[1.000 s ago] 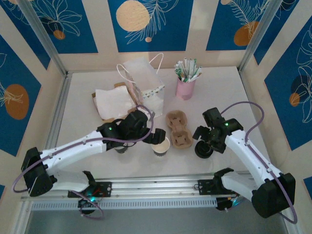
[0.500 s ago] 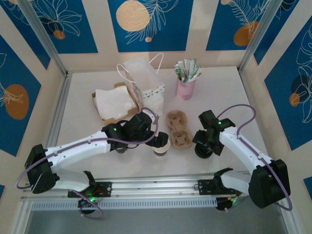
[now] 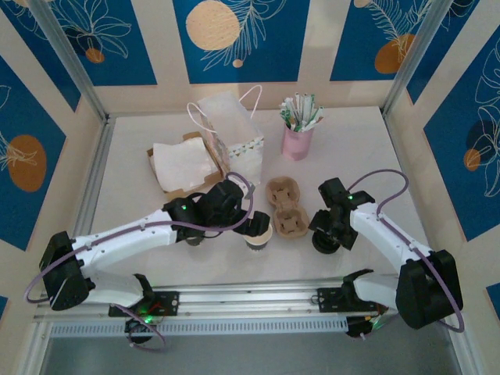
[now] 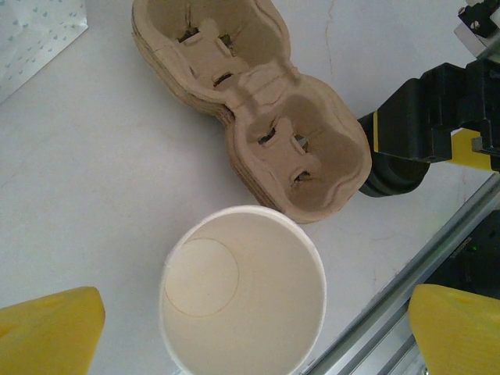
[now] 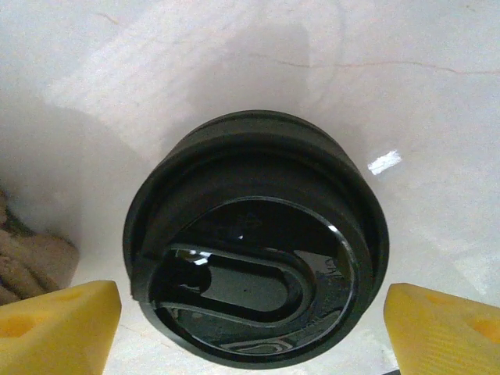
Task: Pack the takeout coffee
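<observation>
Straddling the takeout coffee [image 5: 254,238] from above, right hand [image 5: 250,320], fingers [image 5: 62,316] apart.

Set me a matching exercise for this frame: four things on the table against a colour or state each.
1. takeout coffee
2. open cup
3. cup carrier
4. stick holder

a. pink
b. white inside, no lid
c. black lid on
d. brown, both wells empty

Pairs: 1-c, 2-b, 3-d, 4-a
</observation>
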Motion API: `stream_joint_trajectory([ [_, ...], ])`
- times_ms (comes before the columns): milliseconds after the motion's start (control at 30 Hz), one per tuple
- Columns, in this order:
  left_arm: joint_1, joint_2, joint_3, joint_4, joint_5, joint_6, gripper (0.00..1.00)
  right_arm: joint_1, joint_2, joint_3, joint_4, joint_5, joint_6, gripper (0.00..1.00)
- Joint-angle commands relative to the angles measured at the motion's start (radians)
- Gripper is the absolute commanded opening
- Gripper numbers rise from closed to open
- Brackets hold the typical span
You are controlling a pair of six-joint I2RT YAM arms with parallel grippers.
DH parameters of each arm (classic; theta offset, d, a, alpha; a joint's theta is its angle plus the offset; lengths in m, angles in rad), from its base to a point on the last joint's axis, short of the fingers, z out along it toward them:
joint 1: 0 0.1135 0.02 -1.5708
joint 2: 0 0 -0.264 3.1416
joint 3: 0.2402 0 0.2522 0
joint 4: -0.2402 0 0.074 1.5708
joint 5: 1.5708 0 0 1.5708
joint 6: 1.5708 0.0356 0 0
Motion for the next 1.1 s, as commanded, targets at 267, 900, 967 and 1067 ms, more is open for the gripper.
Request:
stream_joint_trajectory([
  [267,-0.013,-0.018,0.008,0.019,0.002,0.013,1.0,-0.034,-0.003,-0.03,0.034,-0.04,-0.008,0.84],
  [900,-0.013,-0.01,0.021,0.011,-0.006,0.013,1.0,-0.058,0.006,-0.033,0.042,-0.045,-0.027,0.8],
  [967,-0.012,-0.009,0.022,0.009,-0.008,0.013,1.0,-0.06,0.004,-0.033,0.043,-0.045,-0.028,0.78],
  [1067,-0.013,-0.01,0.022,0.008,-0.008,0.011,1.0,-0.061,0.006,-0.033,0.044,-0.047,-0.032,0.78],
])
